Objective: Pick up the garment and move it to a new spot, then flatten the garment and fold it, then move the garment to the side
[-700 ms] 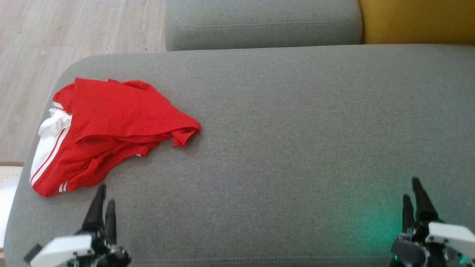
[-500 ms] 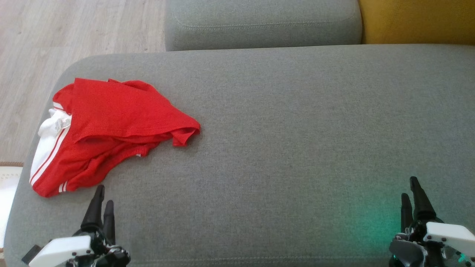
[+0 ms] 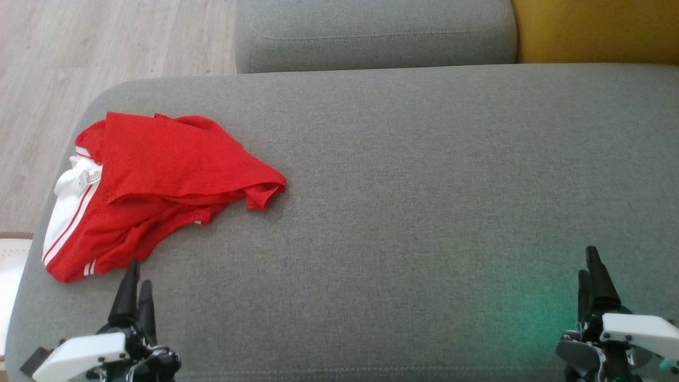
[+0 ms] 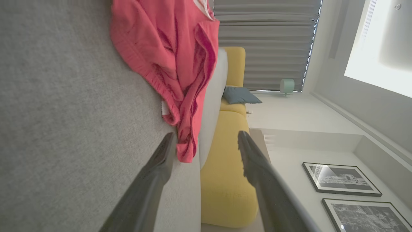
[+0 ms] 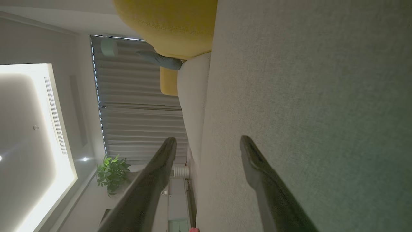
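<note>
**Item under task.** The red garment (image 3: pixel 159 180), with white side stripes and a white inner panel, lies bunched at the left of the head view on the grey sofa seat (image 3: pixel 398 185), close to the seat's left edge. It is neither lifted nor flattened. Its outline matches the pictures of a moment earlier, so it is undisturbed.

**Left gripper** (image 3: pixel 138 273). It sits at the lower left of the head view, pointing up the frame at the garment's lower hem. Against the earlier pictures it has shifted slightly left and up the frame. Its tips now stand just beside the hem, and contact cannot be confirmed. In the left wrist view the left gripper (image 4: pixel 206 134) is spread with nothing between the fingers. A corner of the garment (image 4: pixel 167 54) hangs just beside one fingertip.

**Right gripper** (image 3: pixel 586 261). It sits at the lower right, over bare seat and well apart from the garment, and has edged slightly up the frame. The right wrist view shows the right gripper (image 5: pixel 207 138) spread and empty.

**Surroundings.** A grey back cushion (image 3: pixel 371 32) lies along the top, yellow upholstery (image 3: pixel 594 32) at the upper right and wooden floor (image 3: pixel 106 42) at the upper left.

**Assessment.** The pick-up appears to be at the approach stage. The left arm's small advance suggests it is lining up on the near hem, with no grip taken yet. Flattening, folding and setting aside all remain. Pinching a single layer could drag the cloth rather than lift it.
</note>
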Available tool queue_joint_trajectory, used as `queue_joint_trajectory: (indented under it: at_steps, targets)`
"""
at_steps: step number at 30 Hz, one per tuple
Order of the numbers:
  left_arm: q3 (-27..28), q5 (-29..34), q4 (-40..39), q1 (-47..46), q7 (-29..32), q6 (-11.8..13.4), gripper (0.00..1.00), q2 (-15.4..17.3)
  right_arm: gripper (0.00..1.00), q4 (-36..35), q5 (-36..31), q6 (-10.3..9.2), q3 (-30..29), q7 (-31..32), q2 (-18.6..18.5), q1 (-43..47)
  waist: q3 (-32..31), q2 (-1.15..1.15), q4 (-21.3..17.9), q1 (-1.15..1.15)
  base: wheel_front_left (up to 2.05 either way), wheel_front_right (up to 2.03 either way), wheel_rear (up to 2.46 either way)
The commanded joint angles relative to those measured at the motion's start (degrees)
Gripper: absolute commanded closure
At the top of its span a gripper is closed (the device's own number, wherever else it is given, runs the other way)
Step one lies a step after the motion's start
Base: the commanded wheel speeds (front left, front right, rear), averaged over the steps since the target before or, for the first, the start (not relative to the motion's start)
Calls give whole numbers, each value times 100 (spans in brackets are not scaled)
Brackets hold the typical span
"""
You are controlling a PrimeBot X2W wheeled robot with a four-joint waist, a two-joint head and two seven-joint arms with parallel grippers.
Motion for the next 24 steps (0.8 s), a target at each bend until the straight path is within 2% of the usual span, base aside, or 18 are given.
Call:
queue_joint_trajectory:
  at_steps: [1,13,24]
  targets:
    - [127,123,-264,-283,-72,-24,0,61,0,-255,-231,9,27,-68,-26,-332,1,0,-5,0,0,0,0]
    - [357,826,-547,-484,-272,-3,0,71,0,-481,-1527,14,83,-264,-32,-582,8,0,-14,0,0,0,0]
    - [304,1665,-1168,-620,-457,280,0,79,0,-861,-2831,18,230,-439,-36,-757,33,0,16,0,0,0,0]
